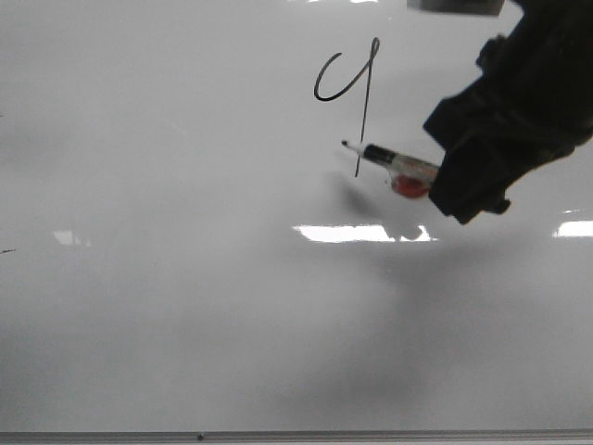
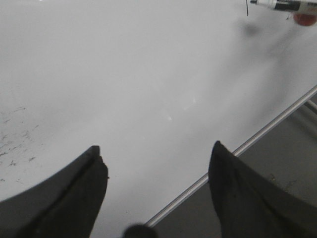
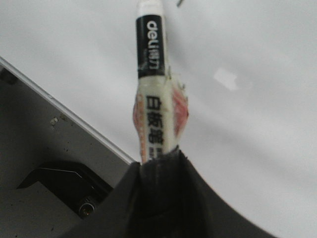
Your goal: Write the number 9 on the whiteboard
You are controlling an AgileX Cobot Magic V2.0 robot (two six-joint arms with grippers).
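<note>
A black number 9 [image 1: 350, 88] stands on the whiteboard [image 1: 167, 306], drawn thin, with a small open-topped loop and a long, slightly slanted tail. In the front view it sits toward twelve o'clock, a little right of centre.

The right gripper [image 1: 443, 178] comes in from about two o'clock, a bulky black shape, clenched on a marker [image 1: 394, 162]. The marker has a pale barrel with a black band near the nib and something red wrapped around it close to the fingers. Its tip points toward nine o'clock and lies just beside the lower end of the tail; whether the nib touches the board cannot be told. A soft shadow falls on the board under the marker.

In the right wrist view the marker [image 3: 156, 99] sticks out from between the closed black fingers [image 3: 163, 198], printed lettering along its barrel.

The left gripper [image 2: 156, 191] hangs over the near edge of the board, its jaws spread wide with nothing between them. Faint black specks mark the board beside its left finger.
</note>
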